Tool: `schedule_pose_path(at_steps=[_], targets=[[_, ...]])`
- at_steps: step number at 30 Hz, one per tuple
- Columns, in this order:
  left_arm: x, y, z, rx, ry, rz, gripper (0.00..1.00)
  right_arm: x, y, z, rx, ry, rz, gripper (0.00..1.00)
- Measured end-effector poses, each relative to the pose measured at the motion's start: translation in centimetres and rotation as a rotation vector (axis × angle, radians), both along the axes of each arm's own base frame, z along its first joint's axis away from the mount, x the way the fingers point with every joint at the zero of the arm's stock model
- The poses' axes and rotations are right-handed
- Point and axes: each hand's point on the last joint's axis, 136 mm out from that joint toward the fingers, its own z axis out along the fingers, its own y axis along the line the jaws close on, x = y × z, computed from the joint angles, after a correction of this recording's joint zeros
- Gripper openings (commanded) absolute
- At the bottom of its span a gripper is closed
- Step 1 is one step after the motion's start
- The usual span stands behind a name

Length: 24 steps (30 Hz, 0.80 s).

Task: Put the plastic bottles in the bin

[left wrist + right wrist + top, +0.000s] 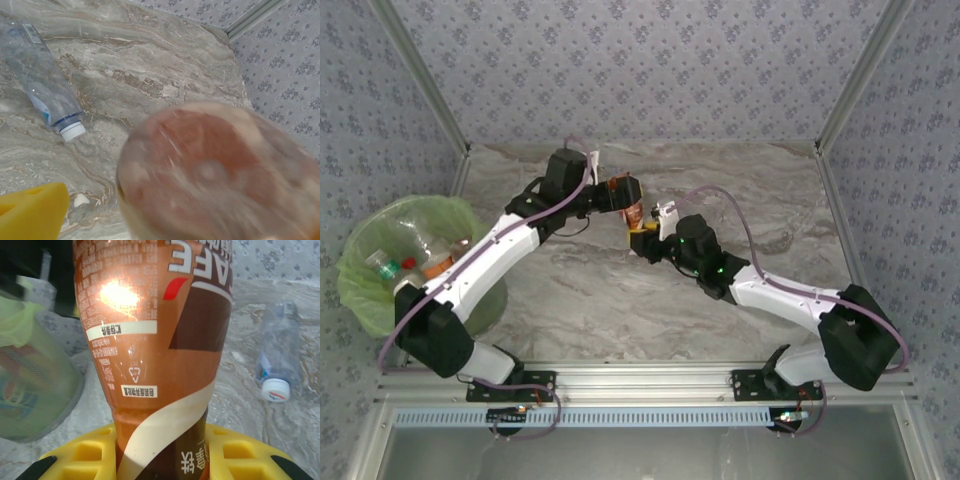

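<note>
Worktop [760,200]: marble-patterned surface in veined grey and beige, bounded by aluminium frame posts [855,75] at the far corners and a rail [650,378] along the near edge.
Walls [650,60]: pale blue-grey paper with a small repeating floral print, on the far, left and right sides.
Bin [360,300]: round, lined in light green, at the near left beside the worktop's left edge. Several bottles [415,262] lie inside.
Brown-labelled bottle [150,340]: held above the middle of the worktop, between the two arms.
Right jaws: closed on the bottle's narrow end, with yellow fingers [240,455] on either side.
Left jaws: at the bottle's other end. They are wide open and do not grip it; the bottle's base is a blur in the left wrist view.
Clear bottle [42,80]: lying flat on the worktop, white cap [72,131] on.
</note>
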Motion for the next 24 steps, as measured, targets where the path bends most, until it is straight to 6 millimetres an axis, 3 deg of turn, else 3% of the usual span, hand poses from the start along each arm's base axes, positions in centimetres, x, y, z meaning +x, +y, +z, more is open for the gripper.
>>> schedule_pose_path(at_steps=[8, 14, 24], targets=[[-0.3, -1.9, 0.1, -0.116, -0.027, -0.076, 0.71, -0.6, 0.4, 0.3, 0.054, 0.026, 0.026, 0.0], [-0.6, -2.1, 0.7, -0.126, -0.046, -0.098, 0.58, -0.9, 0.7, 0.5, 0.067, 0.032, 0.04, 0.01], [-1.1, -1.4, 1.7, -0.113, -0.074, -0.085, 0.46, -1.1, 1.3, 1.2, 0.087, 0.017, 0.061, 0.3]])
